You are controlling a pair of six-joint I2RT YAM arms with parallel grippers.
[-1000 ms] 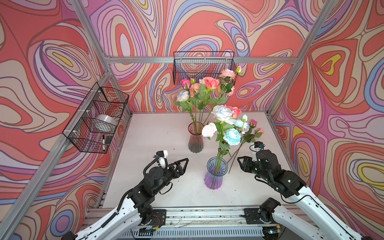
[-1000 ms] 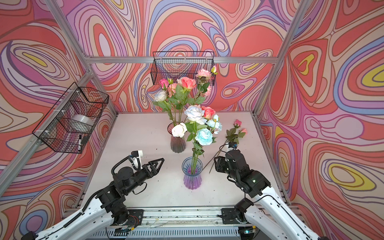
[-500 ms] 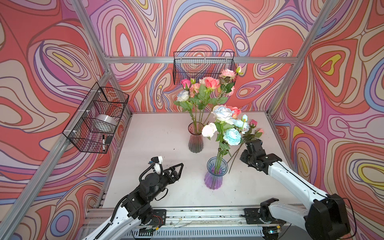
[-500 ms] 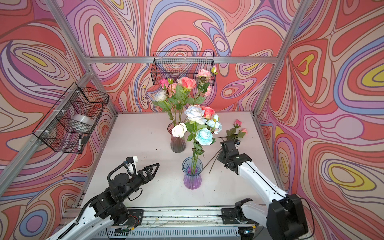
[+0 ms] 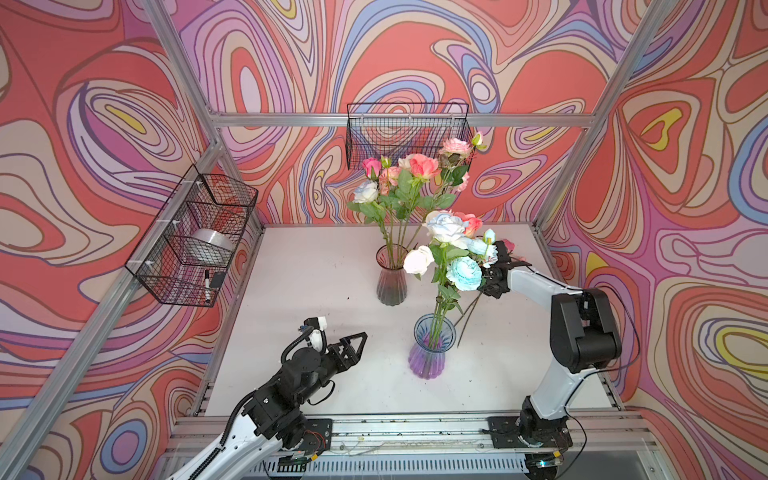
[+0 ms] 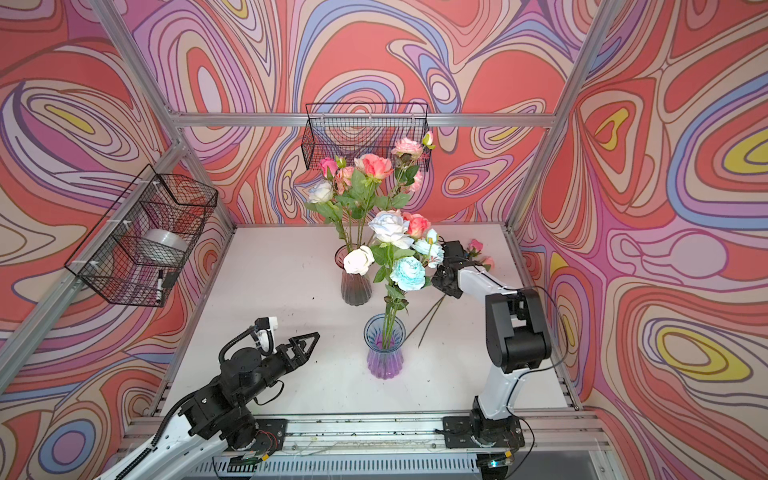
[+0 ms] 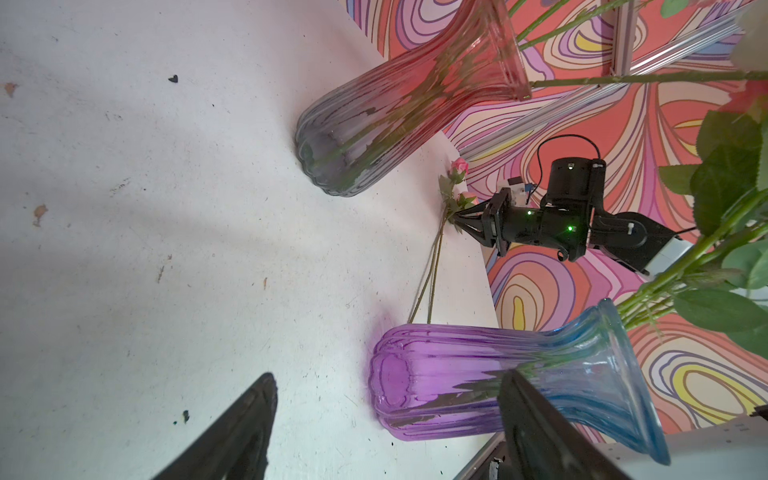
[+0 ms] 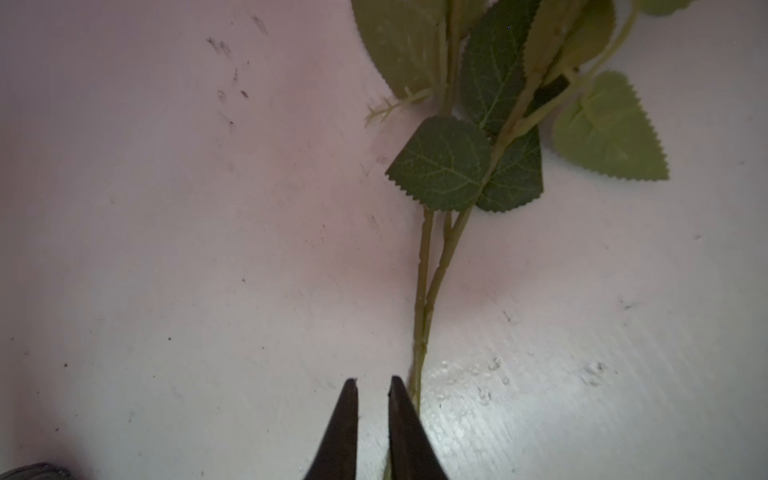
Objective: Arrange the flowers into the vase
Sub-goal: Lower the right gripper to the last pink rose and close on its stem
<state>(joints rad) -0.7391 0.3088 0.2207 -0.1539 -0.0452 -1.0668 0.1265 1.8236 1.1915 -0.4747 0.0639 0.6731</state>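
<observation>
Right jaws stood nearly closed, nothing between, 2 loose rose stems lay just beside them, flat on bench, left jaws gaped wide, empty, above bench, purple vase and grey-pink vase stood upright, holding other roses.

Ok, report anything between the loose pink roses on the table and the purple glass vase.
Nothing on the white table between the loose pink roses and the purple glass vase; its bouquet overhangs the mouth.

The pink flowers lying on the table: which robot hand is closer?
Right. The right gripper is down at the stems of those flowers; the left gripper is far off, past the purple vase.
</observation>
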